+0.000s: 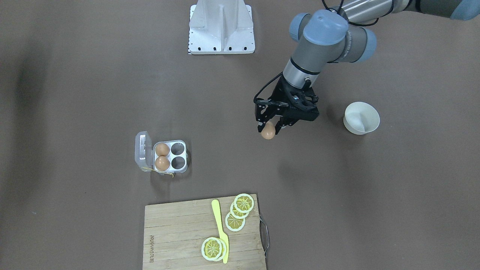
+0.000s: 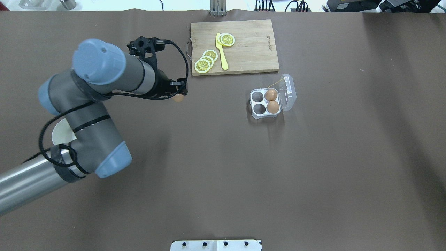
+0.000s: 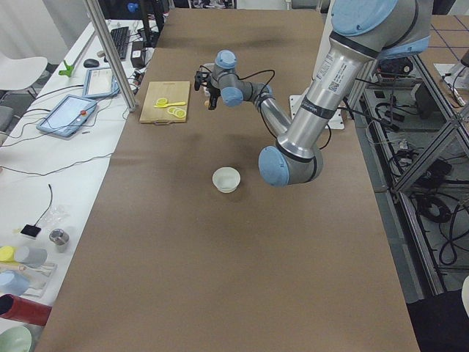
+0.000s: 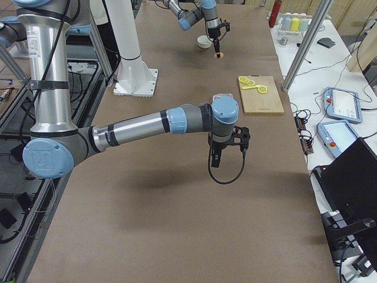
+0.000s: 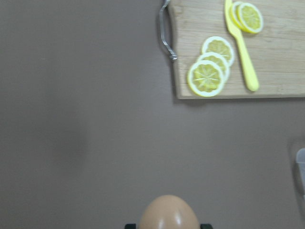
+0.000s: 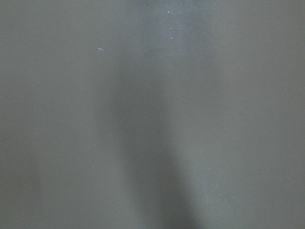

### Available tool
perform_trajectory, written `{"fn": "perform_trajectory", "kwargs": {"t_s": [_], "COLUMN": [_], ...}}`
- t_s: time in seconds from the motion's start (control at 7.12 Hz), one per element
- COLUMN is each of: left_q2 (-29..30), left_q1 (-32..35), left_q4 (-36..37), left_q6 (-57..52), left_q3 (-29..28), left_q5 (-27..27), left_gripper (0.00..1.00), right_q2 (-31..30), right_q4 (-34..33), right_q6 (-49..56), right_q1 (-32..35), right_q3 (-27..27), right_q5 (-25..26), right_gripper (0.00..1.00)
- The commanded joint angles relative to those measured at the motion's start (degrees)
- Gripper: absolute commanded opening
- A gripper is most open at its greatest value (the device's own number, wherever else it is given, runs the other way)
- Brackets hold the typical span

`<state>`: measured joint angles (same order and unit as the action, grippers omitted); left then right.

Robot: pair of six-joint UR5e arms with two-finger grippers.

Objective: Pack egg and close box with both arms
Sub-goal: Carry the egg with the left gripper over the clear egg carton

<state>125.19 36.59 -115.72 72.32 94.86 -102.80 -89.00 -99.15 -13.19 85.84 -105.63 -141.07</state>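
Nearest me, at the close edge of the table (image 2: 313,174), sits the white base plate (image 2: 216,245) of the rig. Just beyond it on the left, the left arm (image 2: 90,139) reaches out over the brown surface, and a round white bowl (image 2: 61,134) peeks out from under its elbow, mostly hidden. Further out, the left gripper (image 1: 269,129) points downward with its fingers clamped on the egg (image 1: 268,134), which I see held over bare table between the bowl and the box (image 2: 259,109), well to the left of the box and not touching it. At about the same depth, right of centre, the box rests on the table with its clear lid (image 2: 289,91) swung open on the right side. Two more brown eggs (image 2: 273,106) fill the two cells next to the lid, while the two left cells are bare. From the side camera I can see the right arm (image 4: 141,127) stretched across the table with the right gripper (image 4: 215,159) hanging downward over plain surface; I cannot tell how its fingers stand, and its wrist camera shows me only brown table. Farthest away lies the wooden cutting board (image 2: 251,55), carrying lemon slices (image 2: 205,62) and a yellow knife (image 2: 222,55) lying among them.
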Motion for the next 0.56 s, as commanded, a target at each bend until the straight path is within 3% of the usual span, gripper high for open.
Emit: {"fn": "perform_trajectory", "kwargs": {"t_s": [0.0,0.42], "left_q2": [6.4,15.2], "left_q1": [-5.7,-7.6], "left_q4": [-11.8,-16.6], "left_q6": [5.1,5.2], "left_q3": [-10.7,-20.3], "left_q5": [11.4,18.5], "left_gripper": [0.0,0.0], "right_q2": [0.0,0.2], "right_q4": [0.0,0.0], "right_q6": [-0.1,-0.1], "right_q1": [-0.2,-1.7], "right_q3": [0.1,0.2], "right_q5": [0.0,0.2], "right_gripper": [1.0,1.0]}}
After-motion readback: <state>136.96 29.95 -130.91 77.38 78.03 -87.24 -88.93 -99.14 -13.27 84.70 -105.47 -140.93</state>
